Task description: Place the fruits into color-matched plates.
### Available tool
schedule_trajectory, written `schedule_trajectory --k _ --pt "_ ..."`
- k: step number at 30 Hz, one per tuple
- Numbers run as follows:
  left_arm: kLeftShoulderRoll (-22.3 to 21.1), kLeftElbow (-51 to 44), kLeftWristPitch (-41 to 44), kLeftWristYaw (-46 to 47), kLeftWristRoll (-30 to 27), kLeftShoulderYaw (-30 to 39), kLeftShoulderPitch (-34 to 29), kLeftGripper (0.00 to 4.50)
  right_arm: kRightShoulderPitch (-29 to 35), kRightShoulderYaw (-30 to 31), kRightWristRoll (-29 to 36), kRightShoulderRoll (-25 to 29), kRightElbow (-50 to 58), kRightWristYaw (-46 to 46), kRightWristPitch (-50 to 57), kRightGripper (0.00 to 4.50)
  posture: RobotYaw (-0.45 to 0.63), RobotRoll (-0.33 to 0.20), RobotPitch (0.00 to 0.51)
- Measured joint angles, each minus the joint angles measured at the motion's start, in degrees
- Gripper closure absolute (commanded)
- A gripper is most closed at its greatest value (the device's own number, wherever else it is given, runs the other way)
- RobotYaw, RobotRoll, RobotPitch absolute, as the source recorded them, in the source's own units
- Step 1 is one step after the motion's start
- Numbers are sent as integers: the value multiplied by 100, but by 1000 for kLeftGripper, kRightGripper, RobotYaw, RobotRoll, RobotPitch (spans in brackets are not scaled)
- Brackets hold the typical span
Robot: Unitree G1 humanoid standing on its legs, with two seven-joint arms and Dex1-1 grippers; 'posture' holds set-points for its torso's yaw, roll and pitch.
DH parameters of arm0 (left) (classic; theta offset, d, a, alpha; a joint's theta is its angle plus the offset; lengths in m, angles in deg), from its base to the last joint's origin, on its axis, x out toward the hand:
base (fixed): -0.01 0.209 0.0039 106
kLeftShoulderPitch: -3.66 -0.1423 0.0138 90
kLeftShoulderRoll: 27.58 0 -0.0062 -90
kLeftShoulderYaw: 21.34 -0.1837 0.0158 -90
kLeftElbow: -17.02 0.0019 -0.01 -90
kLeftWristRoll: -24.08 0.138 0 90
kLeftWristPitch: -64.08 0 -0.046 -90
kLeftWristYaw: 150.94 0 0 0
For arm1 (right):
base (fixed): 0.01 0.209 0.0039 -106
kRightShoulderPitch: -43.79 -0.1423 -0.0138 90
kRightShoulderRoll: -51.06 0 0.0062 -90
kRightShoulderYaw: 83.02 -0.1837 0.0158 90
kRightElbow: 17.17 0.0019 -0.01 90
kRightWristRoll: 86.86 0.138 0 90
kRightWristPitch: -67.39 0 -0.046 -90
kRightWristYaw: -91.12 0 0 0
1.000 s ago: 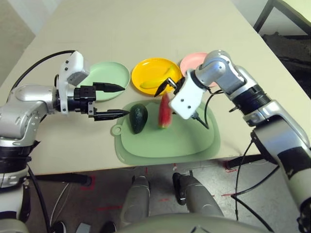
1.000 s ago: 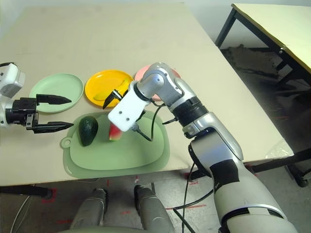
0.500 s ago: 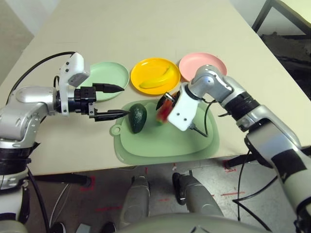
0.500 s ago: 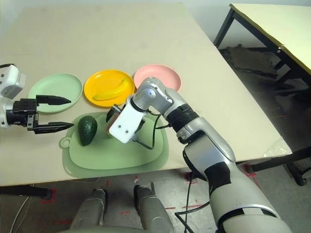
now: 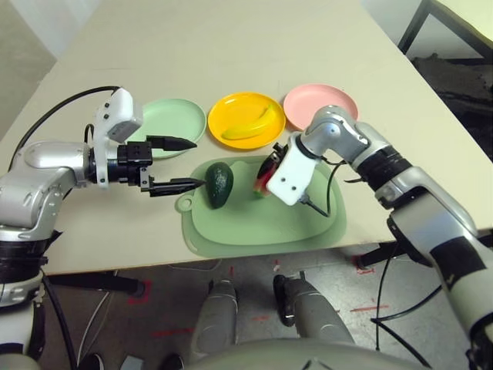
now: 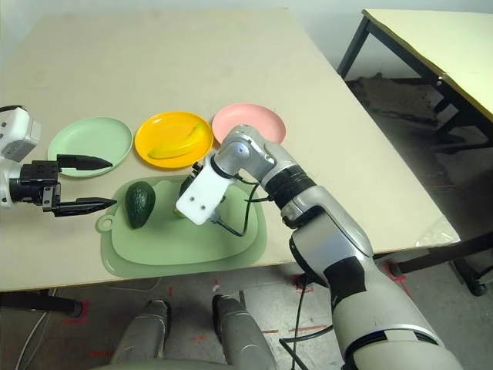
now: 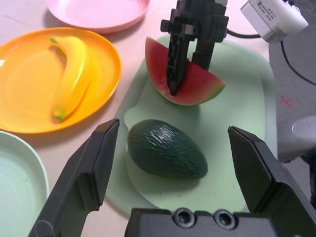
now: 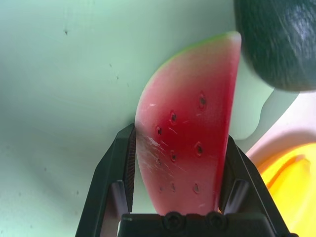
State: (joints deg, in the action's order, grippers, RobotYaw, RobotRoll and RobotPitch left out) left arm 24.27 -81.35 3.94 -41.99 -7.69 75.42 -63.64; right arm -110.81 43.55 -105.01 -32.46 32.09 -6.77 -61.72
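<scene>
One fruit done: banana [image 5: 248, 126] in the yellow plate [image 5: 223, 109]. Right tool [image 7: 186, 74] clamped across the watermelon wedge [image 7: 190, 81] on the mat [image 5: 262, 223], beside the avocado [image 5: 219, 185]; left tool [image 5: 183, 163] spread wide, empty. Next, probably: lift and carry to the pink plate [image 5: 320, 100] beyond the mat.

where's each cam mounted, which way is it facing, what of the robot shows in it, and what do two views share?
Left eye, right eye: on the head, looking forward and down at the table; both silver forearms show.
Left wrist: along the open left gripper at the avocado.
Right wrist: along the right gripper, fingers flanking the watermelon wedge.
Shared: the left wrist view also shows that wedge between the right gripper's fingers, over the cutting mat.
</scene>
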Motion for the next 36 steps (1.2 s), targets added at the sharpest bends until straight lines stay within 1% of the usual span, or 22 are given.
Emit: schedule_trajectory --k 3,6,8,12,15,19,24,27,29,30,33,34,36 --pt "88 -22 88 51 -154 13 -1 0 -131 -148 129 185 1 148 288 2312 47 0 214" --pt "99 -62 84 89 -186 23 -1 0 -337 -374 248 349 -39 133 484 2312 48 0 211" --pt "106 -61 32 108 -179 24 -1 0 -587 -468 234 492 -320 -19 590 2312 45 0 208" --pt "133 -63 -10 145 -199 29 -2 0 -1254 -572 -215 767 -1550 -917 615 2312 41 0 205" --pt "163 -68 -13 138 -235 26 -1 0 -1496 -574 -592 823 -2373 -1771 664 2312 33 0 201" --pt "280 -80 -25 85 -247 -34 66 0 -1406 -548 -1098 826 -3104 -2943 686 2312 30 0 201" --pt "446 -360 13 144 -334 -64 229 0 -1139 -546 -1299 648 -3418 -3558 668 2312 30 0 209" --pt "455 -406 14 169 -354 -115 229 0 -1066 -529 -1485 633 -3502 -3838 688 2312 38 0 210" --pt "454 -408 14 184 -354 -120 228 0 -1066 -497 -1603 633 -3528 -3937 682 1585 38 0 210" --pt "454 -408 14 191 -354 -120 225 0 -1066 -498 -1613 631 -3529 -3961 676 1324 38 0 210" --pt "452 -419 13 207 -354 -120 214 0 -1090 -499 -1621 605 -3528 -4024 642 229 42 0 206" --pt "451 -421 13 216 -353 -120 214 0 -1102 -499 -1633 596 -3528 -4027 618 31 42 0 206" --pt "439 -419 -12 221 -333 -120 214 0 -1154 -499 -1651 595 -3527 -3986 530 31 42 0 207"
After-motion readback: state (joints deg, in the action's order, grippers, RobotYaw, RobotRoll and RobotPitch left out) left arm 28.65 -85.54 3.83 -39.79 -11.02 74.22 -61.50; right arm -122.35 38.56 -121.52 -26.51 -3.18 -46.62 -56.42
